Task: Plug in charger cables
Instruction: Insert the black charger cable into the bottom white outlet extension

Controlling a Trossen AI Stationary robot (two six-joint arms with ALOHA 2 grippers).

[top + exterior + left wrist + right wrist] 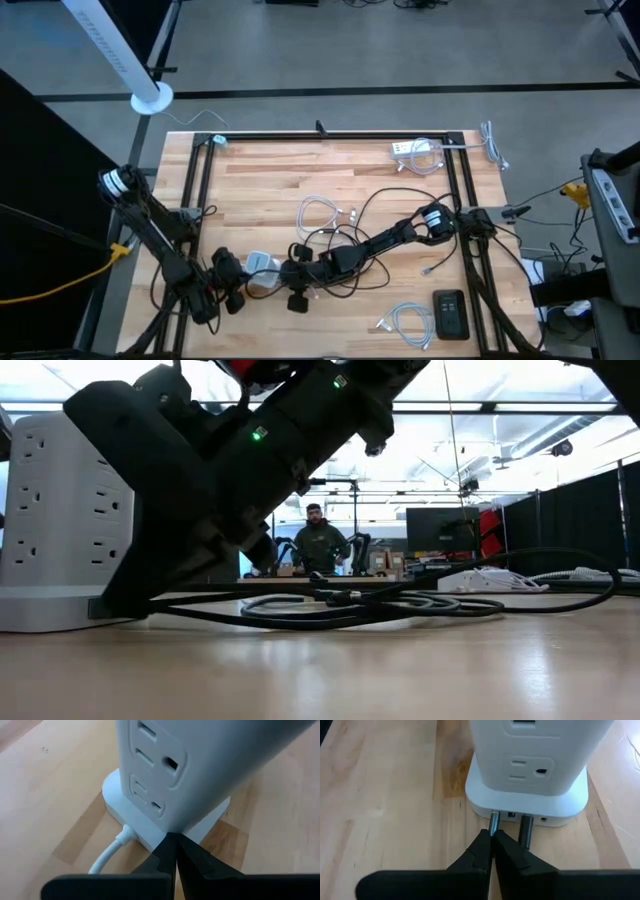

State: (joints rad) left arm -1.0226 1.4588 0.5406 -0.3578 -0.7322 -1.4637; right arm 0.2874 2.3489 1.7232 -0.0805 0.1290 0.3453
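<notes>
Both grippers are pinched shut beside the tower (527,757); right gripper (492,845) should press the plug (494,822) squarely into its port.

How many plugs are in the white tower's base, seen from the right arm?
2. A grey plug sits in the tower's base just ahead of the right tool; a dark plug beside it. Other sides may hide more.

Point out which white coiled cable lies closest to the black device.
The coil right beside the black device, on the right arm's side near the robot. The central coil and the far coil lie well away from it.
</notes>
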